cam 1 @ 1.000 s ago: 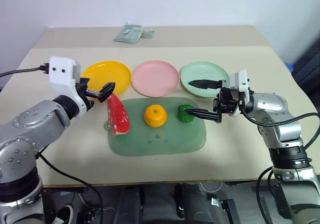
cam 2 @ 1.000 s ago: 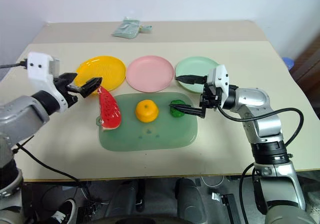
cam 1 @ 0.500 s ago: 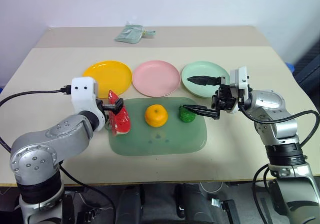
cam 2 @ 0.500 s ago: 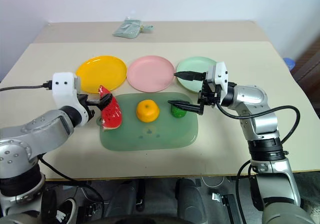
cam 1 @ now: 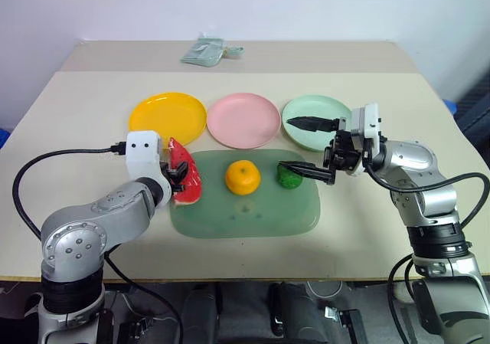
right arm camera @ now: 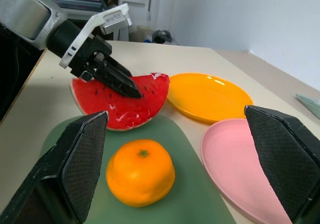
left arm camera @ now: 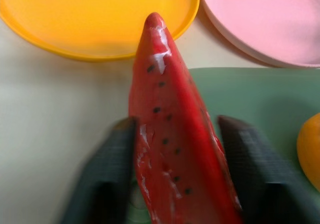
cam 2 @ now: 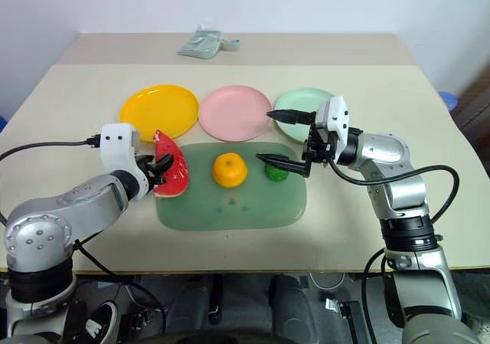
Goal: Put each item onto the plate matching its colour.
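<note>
Left gripper (left arm camera: 175, 149) lowered from beside yellow plate (cam 1: 167, 116), fingers now clamping watermelon wedge (cam 1: 184, 181) between them, right gripper (cam 1: 308, 146) spread wide near green lump (cam 1: 288, 176)

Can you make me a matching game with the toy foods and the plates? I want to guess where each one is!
1. red watermelon wedge
2. round orange fruit
3. small bumpy dark-green lump
4. glossy yellow plate

A. middle of the green mat
B. nothing on it
C. between the left gripper fingers
D. on the mat beside the open right gripper

Pairs: 1-C, 2-A, 3-D, 4-B
</note>
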Controlling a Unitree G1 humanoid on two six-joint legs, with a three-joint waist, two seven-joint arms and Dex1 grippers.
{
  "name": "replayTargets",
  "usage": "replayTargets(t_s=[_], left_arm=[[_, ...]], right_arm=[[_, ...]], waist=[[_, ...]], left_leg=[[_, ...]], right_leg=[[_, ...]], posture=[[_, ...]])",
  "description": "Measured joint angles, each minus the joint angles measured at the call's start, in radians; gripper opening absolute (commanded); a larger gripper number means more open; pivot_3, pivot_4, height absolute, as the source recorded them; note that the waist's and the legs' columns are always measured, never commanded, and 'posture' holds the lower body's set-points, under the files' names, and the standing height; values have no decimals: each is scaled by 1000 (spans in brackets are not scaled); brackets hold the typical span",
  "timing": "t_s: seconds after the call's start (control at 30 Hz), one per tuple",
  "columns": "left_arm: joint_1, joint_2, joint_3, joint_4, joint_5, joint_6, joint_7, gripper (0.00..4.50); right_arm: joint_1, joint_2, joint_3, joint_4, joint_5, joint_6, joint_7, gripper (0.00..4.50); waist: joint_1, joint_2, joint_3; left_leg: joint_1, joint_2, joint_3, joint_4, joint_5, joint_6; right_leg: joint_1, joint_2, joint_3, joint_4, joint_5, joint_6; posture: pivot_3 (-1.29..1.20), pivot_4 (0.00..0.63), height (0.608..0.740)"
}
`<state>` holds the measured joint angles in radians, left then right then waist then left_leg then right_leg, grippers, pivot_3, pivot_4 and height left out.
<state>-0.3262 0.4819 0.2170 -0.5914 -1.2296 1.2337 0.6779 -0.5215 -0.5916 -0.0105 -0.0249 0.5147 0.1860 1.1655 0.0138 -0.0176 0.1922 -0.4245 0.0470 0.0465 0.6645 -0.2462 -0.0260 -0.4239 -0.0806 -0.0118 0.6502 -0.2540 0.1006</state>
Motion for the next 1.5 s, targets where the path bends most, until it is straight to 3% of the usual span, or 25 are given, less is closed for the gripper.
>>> replayTargets(t_s=[0.37, 0.4, 0.5, 0.83, 1.0, 1.2, 1.5], left_arm=[[-8, 40, -7, 7, 98, 3, -110, 1684], [-11, 39, -7, 10, 108, 3, -118, 1197], [-13, 39, -7, 10, 132, 4, -145, 519], [-182, 95, -82, 40, 288, -123, -422, 519], [-374, 60, -184, 319, 488, -357, -659, 519], [-613, -133, -285, 895, 725, -650, -861, 519], [-751, -257, -290, 1352, 870, -895, -1064, 519]], right_arm=[[5, -3, -1, -14, -1, 5, -11, 4500], [5, -3, -1, -14, -1, 5, -11, 4500], [5, -3, -1, -14, -4, 4, -14, 4500], [-9, 12, -3, -10, -21, 2, -53, 4500], [-57, 53, -4, 47, -78, -49, -120, 4500], [-96, 72, -6, 83, -96, -46, -166, 4500], [-100, 77, -33, 134, -191, -88, -323, 4500]], waist=[[-1, 0, 0], [-1, 0, 0], [-1, 0, 0], [-2, 0, 0], [2, 0, 0], [0, 0, 0], [-7, 0, 0]], left_leg=[[0, 0, 0, 0, 0, 0], [0, 0, 0, 0, 0, 0], [0, 0, 0, 0, 0, 0], [0, 0, 0, 0, 0, 0], [0, 0, 1, 0, 0, 0], [-2, -1, 1, 0, 0, 0], [-2, -1, 2, -1, 0, 1]], right_leg=[[0, 0, 0, 0, 0, 0], [0, 0, 0, 0, 0, 0], [0, 0, 0, 0, 0, 0], [0, 1, 0, -1, 0, 0], [1, 1, 0, -2, 0, 0], [1, 1, 0, -5, 1, 3], [-1, 1, 0, -4, 1, 3]], posture=[[0, 150, 740], [0, 150, 740], [0, 150, 740], [0, 150, 740], [0, 150, 740], [0, 150, 740], [0, 150, 740]])
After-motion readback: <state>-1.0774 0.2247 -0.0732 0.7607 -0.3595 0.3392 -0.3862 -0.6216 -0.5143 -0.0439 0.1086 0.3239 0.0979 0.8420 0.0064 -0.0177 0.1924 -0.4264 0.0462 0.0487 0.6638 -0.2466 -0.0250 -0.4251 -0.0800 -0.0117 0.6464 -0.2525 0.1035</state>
